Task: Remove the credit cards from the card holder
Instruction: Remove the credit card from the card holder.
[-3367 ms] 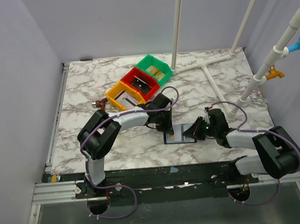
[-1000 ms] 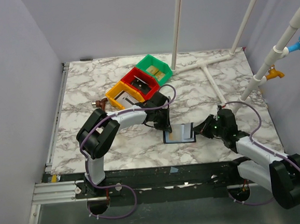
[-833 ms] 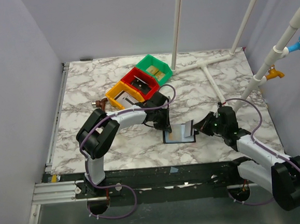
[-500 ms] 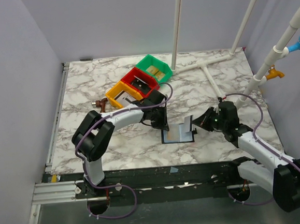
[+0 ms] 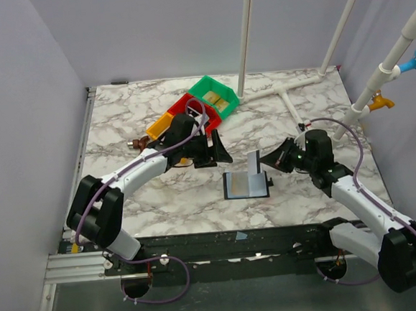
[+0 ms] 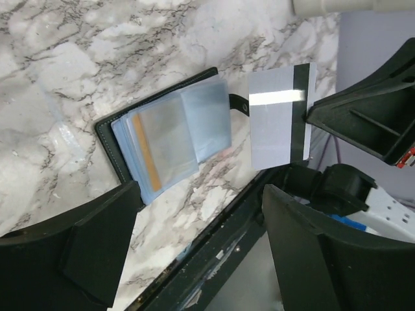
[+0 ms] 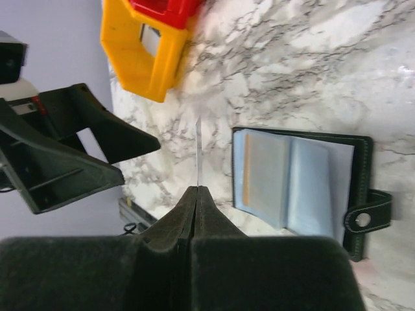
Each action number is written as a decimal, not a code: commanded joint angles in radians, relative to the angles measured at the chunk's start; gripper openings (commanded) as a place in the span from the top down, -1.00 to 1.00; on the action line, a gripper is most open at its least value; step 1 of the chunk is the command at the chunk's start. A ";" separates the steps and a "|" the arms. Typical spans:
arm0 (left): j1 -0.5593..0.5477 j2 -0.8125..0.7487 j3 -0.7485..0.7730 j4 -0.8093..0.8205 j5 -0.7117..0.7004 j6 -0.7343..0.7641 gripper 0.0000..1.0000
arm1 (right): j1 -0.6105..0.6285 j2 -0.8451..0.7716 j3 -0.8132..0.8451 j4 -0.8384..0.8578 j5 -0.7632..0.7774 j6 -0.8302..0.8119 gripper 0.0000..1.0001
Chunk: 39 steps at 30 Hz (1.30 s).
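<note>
The card holder (image 5: 246, 186) lies open on the marble table, bluish-grey sleeves up, its snap tab to the right. A tan-gold credit card (image 6: 149, 163) sits in its sleeves. My right gripper (image 5: 263, 164) is shut on a pale whitish credit card (image 5: 254, 163) with a dark stripe, held upright above the card holder's far edge. The right wrist view shows that card (image 7: 198, 152) edge-on beyond the shut right gripper (image 7: 196, 192), with the card holder (image 7: 298, 181) beside it. My left gripper (image 5: 221, 153) hangs open up and left of the card holder, holding nothing. From the left wrist, the open left gripper (image 6: 201, 223) frames the card holder (image 6: 165, 139) and the held card (image 6: 279, 116).
Yellow (image 5: 161, 129), red (image 5: 194, 110) and green (image 5: 215, 94) bins stand in a row at the back, behind the left arm. White pipes (image 5: 282, 90) lie and rise at the back right. A small brown object (image 5: 139, 142) sits left of the bins.
My left gripper has opened, let go of the card holder and drawn back up and left. My right gripper has lifted the pale card a little higher and farther back.
</note>
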 commanded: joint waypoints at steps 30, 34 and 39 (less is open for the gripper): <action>0.062 -0.031 -0.151 0.637 0.404 -0.445 0.43 | 0.038 0.228 0.063 0.574 -0.356 0.364 0.99; 0.062 -0.027 -0.150 0.649 0.400 -0.453 0.84 | 0.042 0.225 0.056 0.573 -0.358 0.358 0.99; 0.062 -0.035 -0.144 0.595 0.378 -0.413 1.00 | 0.047 0.216 0.089 0.464 -0.332 0.282 0.69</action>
